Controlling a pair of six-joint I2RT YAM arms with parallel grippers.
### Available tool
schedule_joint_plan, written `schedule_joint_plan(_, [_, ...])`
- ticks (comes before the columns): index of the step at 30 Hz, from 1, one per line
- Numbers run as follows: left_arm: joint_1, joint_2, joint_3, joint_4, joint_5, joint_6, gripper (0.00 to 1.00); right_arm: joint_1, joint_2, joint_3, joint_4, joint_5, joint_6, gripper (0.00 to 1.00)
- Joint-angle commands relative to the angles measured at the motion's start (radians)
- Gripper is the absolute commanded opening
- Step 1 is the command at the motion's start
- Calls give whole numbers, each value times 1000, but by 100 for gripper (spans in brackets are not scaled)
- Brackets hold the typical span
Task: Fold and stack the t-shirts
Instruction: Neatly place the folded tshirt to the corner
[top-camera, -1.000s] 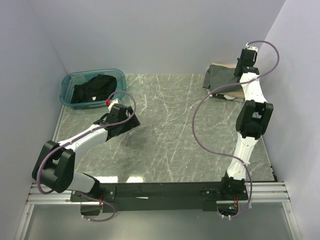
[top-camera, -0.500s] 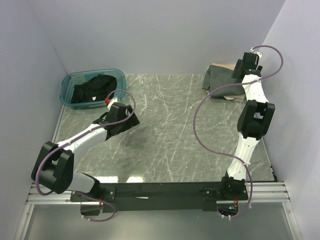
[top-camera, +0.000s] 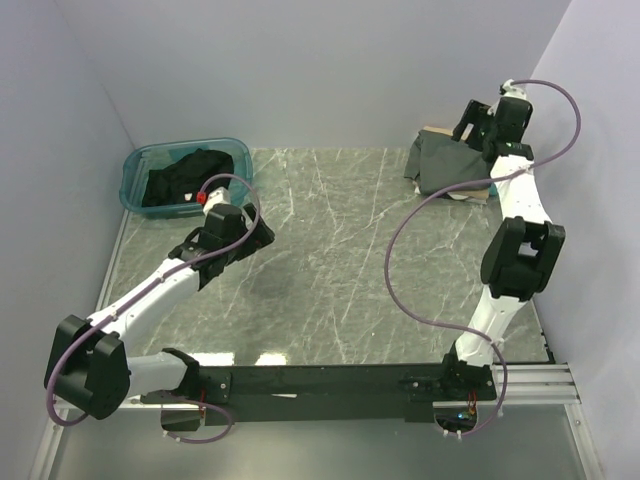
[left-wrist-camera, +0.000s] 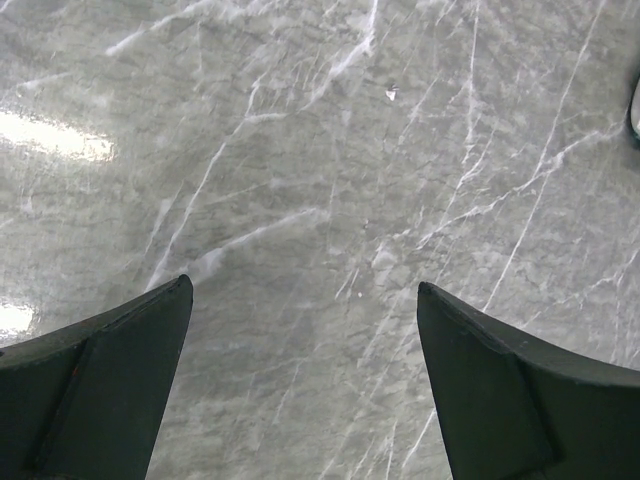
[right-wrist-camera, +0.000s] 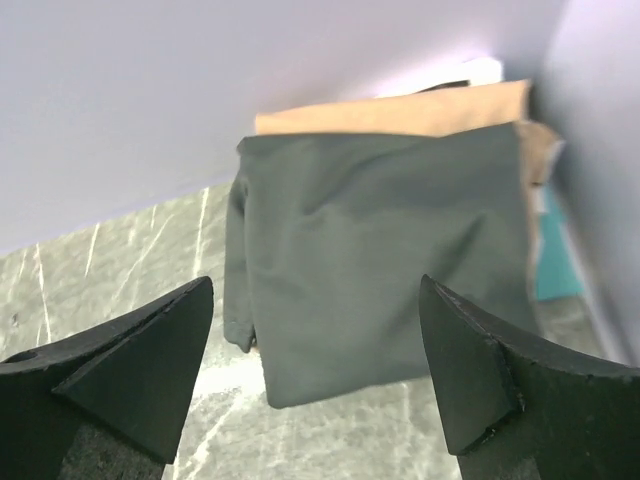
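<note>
A folded charcoal-grey t-shirt (top-camera: 440, 165) (right-wrist-camera: 380, 260) tops a stack in the far right corner. Under it, a tan t-shirt (right-wrist-camera: 400, 112) shows at the back and a teal edge (right-wrist-camera: 555, 260) at the right. My right gripper (top-camera: 478, 125) (right-wrist-camera: 315, 288) hovers above the stack, open, with nothing between its fingers. A black t-shirt (top-camera: 185, 180) lies crumpled in the teal tub (top-camera: 135, 165) at the far left. My left gripper (top-camera: 245, 240) (left-wrist-camera: 305, 285) hangs open over bare marble, just in front of the tub.
The grey marble tabletop (top-camera: 340, 250) is bounded by lilac walls on the left, back and right. The right arm's purple cable (top-camera: 400, 250) loops over the table's right half. A black rail (top-camera: 320, 380) runs along the near edge.
My right gripper has opened and pulled up and back from the grey t-shirt, which now lies on the stack. The left arm has shifted slightly left, toward the tub.
</note>
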Motion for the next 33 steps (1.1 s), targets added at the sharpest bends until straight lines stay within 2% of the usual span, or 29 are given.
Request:
schedule_joint_plan(1, [3,-28,-18,13,-16,8,99,4,100,65,12,-78,17,89])
schedule_joint_plan(10, [3,0,-11,-7,-50,4,99,-17,401,376,-117,-13,9,90])
schedule_joint_plan(13, [3,17,-3,-10,-55,4,99,-39,441,372,-113,-9,21,91])
schedule_joint_plan(16, [5,22,-4,-13,-49,-4,99,-75,469,407,-124,-73,62,91])
schedule_joint_plan(19, [5,19,-14,-21,-49,-9,99,-112,448,344,-56,-168,131,91])
schedule_joint_plan(23, [5,-7,-6,-33,-50,-10,99,-139,435,327,-12,-396,199,91])
schedule_joint_plan(27, [5,-60,-3,-52,-47,-1,99,-145,339,271,71,-527,262,92])
schedule_joint_plan(32, [5,-175,-20,-89,-53,-2,99,-143,155,142,166,-521,316,92])
schedule_joint_plan(33, [5,-195,-30,-87,-50,-1,99,-140,80,57,191,-511,322,92])
